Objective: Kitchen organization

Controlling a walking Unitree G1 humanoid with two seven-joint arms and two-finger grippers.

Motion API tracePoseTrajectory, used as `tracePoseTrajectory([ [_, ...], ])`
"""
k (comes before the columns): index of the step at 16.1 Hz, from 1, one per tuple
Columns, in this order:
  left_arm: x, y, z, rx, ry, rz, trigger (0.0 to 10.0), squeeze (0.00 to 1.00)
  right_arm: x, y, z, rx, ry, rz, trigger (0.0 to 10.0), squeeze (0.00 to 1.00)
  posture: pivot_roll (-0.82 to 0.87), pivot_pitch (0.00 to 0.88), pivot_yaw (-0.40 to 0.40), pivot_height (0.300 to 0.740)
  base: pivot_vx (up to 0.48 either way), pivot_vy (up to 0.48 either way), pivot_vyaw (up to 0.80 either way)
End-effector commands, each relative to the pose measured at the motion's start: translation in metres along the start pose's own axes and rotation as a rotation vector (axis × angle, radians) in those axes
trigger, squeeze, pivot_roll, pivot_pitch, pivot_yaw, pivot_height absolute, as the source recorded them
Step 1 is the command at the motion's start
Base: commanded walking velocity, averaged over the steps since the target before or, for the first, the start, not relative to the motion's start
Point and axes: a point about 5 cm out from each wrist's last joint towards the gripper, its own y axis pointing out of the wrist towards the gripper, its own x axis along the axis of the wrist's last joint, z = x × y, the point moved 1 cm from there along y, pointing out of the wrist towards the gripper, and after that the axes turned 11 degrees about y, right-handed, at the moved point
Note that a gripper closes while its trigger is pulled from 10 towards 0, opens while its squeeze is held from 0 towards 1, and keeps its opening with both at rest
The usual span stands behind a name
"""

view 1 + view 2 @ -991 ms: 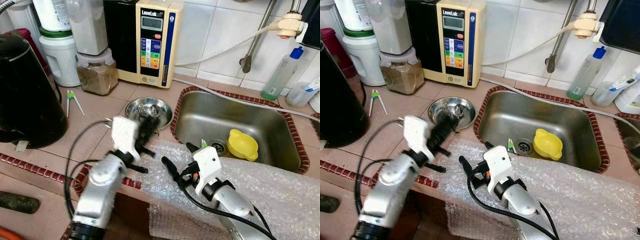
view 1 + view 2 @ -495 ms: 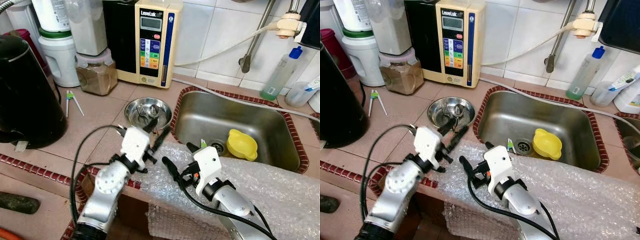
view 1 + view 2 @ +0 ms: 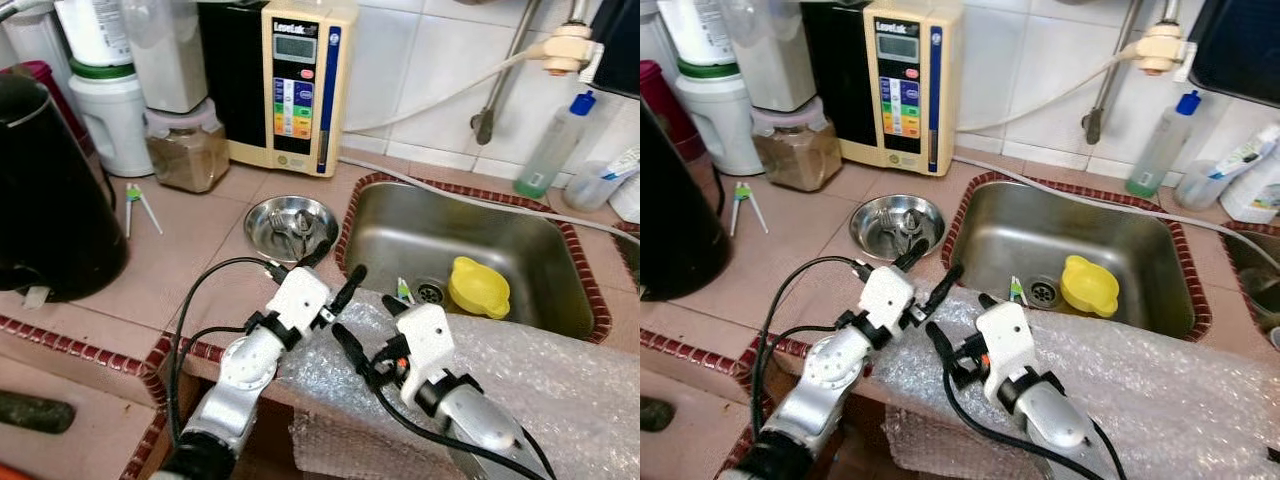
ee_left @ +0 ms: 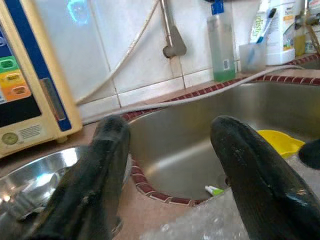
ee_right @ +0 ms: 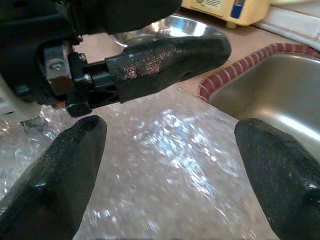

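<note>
A small steel bowl (image 3: 293, 222) holding metal utensils sits on the tiled counter, left of the sink (image 3: 545, 290). A sheet of bubble wrap (image 3: 540, 375) drapes over the counter's front edge. My left gripper (image 3: 335, 271) hovers open and empty over the wrap's left corner, just in front of the bowl and pointing at the sink (image 4: 200, 150). Close to its right, my right gripper (image 3: 368, 325) is open over the bubble wrap (image 5: 165, 170), holding nothing. A yellow plastic piece (image 3: 479, 287) lies in the sink by the drain.
A black kettle (image 3: 45, 190) stands at the left. Along the back wall are a cream water machine (image 3: 293, 85), a jar of brown powder (image 3: 185, 155) and white containers. A green-white clip (image 3: 135, 200) lies on the counter. A green bottle (image 3: 552, 150) stands behind the sink.
My left gripper has swung right and down from in front of the bowl to the bubble wrap's corner, close to the right gripper. The right arm has barely moved.
</note>
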Motion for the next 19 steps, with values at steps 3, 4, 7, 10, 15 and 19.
tracePoseTrajectory([
  [3, -0.007, 0.007, 0.001, 0.037, 0.063, 0.018, 10.0, 1.0, 0.004, -0.009, -0.004, -0.041, -0.006, -0.003, 10.0, 0.0, -0.03, 0.0, -0.036, 0.74, 0.0, 0.0, 0.0],
  [4, -0.012, 0.009, 0.001, 0.043, 0.071, 0.037, 10.0, 1.0, 0.004, -0.011, -0.004, -0.041, -0.007, 0.002, 10.0, 0.0, -0.03, 0.0, -0.04, 0.74, 0.0, 0.0, 0.0],
  [7, -0.027, 0.011, 0.01, 0.089, 0.08, 0.124, 10.0, 1.0, 0.005, -0.01, -0.003, -0.04, -0.006, 0.008, 10.0, 0.0, -0.03, 0.0, -0.04, 0.74, 0.0, 0.0, 0.0],
  [10, -0.038, 0.011, 0.015, 0.115, 0.056, 0.2, 10.0, 1.0, 0.007, -0.01, -0.003, -0.044, -0.003, 0.006, 10.0, 0.0, -0.03, 0.0, -0.036, 0.74, 0.0, 0.0, 0.0],
  [15, -0.048, 0.012, 0.025, 0.15, 0.054, 0.282, 10.0, 0.0, 0.005, -0.009, 0.001, -0.038, 0.011, 0.007, 10.0, 0.0, -0.02, 0.0, -0.029, 0.74, 0.0, 0.0, 0.0],
  [19, -0.053, 0.01, 0.032, 0.173, 0.039, 0.322, 0.0, 0.0, 0.005, -0.008, 0.001, -0.038, 0.009, 0.008, 10.0, 0.0, -0.02, 0.0, -0.027, 0.74, 0.0, 0.0, 0.0],
])
